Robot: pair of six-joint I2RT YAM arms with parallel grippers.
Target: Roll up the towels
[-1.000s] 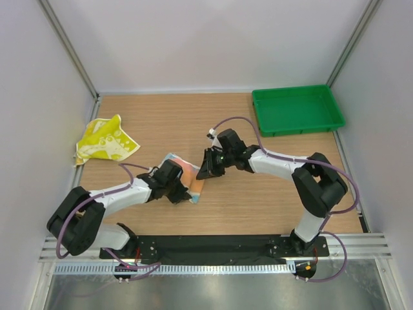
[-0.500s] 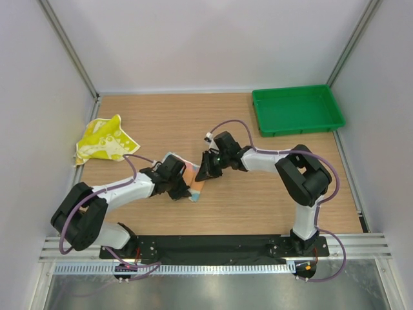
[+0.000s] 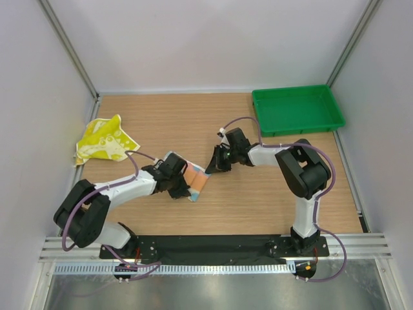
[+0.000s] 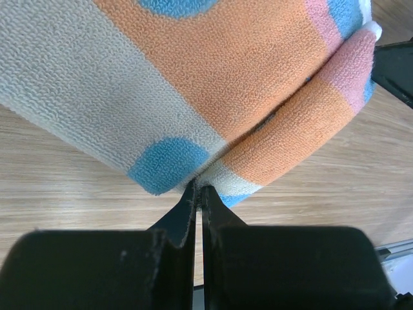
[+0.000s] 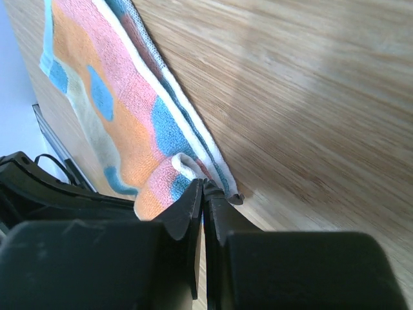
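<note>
The blue, orange and pink towel [image 3: 197,181] lies on the wood table between my two grippers. My left gripper [image 3: 178,185] is shut on its near edge. In the left wrist view the jaws [image 4: 199,188] pinch the fold of the towel [image 4: 226,77]. My right gripper [image 3: 215,164] is shut on the towel's right corner. In the right wrist view the tips [image 5: 204,185] clamp the white-edged corner of the towel [image 5: 122,123], which is stretched flat along the table. The yellow towel [image 3: 104,139] lies crumpled at the far left.
A green tray [image 3: 297,110] stands at the back right. White walls and metal posts enclose the table. A black base plate [image 3: 213,248] runs along the near edge.
My right gripper has moved right and slightly back with the towel corner, pulling the towel out flatter. My left gripper has stayed about where it was, holding the towel.
</note>
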